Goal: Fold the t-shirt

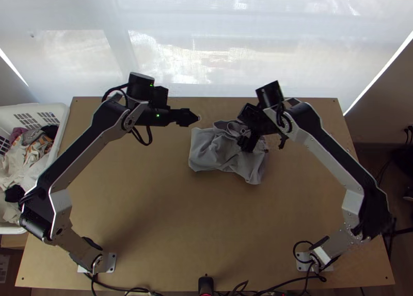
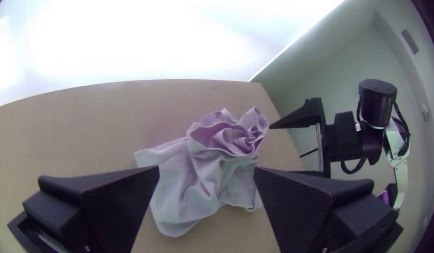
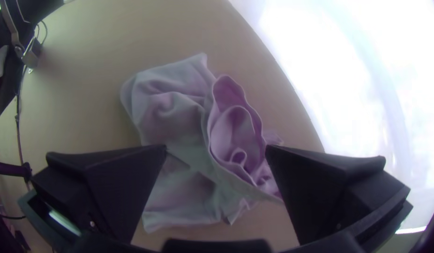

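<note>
- Basket (image 1: 61,112): beside the left edge of the table (image 1: 155,208), clothes (image 1: 28,151) inside.
- Left gripper (image 1: 193,117): toward the far edge, wide open, holding nothing; the shirt lies just to its right and nearer the near edge.
- Shirt (image 1: 214,150): bunched and wrinkled, between the table's middle and far edge, all its corners well in from the table's corners.
- Right gripper (image 1: 265,142): above the shirt's right end, fingers spread wide, nothing gripped.

Table (image 1: 160,224), near half, centre: passage was afforded. Toward far edge: way over t-shirt (image 1: 209,150) was obstructed by right gripper (image 1: 265,143).
</note>
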You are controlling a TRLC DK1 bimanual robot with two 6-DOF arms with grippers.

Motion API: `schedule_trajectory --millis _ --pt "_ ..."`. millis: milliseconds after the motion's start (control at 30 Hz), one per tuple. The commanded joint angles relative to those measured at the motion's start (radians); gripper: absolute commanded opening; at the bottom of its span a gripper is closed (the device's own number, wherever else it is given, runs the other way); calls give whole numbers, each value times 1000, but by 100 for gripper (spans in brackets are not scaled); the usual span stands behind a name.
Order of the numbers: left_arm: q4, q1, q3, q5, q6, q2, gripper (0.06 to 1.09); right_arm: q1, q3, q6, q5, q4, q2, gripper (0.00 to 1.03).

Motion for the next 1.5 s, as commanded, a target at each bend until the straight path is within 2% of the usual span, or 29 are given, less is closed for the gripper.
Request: schedule_trajectory --millis 0,267,367,467,633,667,933,1067,1333,1467 --pt "-1 27 -123 -71 46 -71 104 48 62 -20 -41 63 162 98" --pt "17 18 -135 -103 78 -8 104 4 -23 -25 -55 118 192 93" --pt "19 4 -117 -114 92 16 104 -15 -60 -28 -55 143 193 83" --pt "19 -4 -109 -117 103 38 104 -36 -99 -45 -55 169 198 60" --pt "19 -7 -109 -120 113 64 104 -70 -126 -36 -53 196 192 6" --pt "21 -10 -109 -121 116 67 104 -76 -126 -28 -52 198 184 3" --pt "33 -37 -111 -140 138 93 104 -125 -132 43 -53 183 64 3" --pt "34 -44 -106 -141 143 105 104 -139 -181 50 -53 163 -9 3" --pt "40 -50 -97 -143 150 135 104 -140 -393 47 -56 144 -123 3" --pt "42 -53 -91 -144 155 141 104 -133 -527 44 -61 186 -160 3"
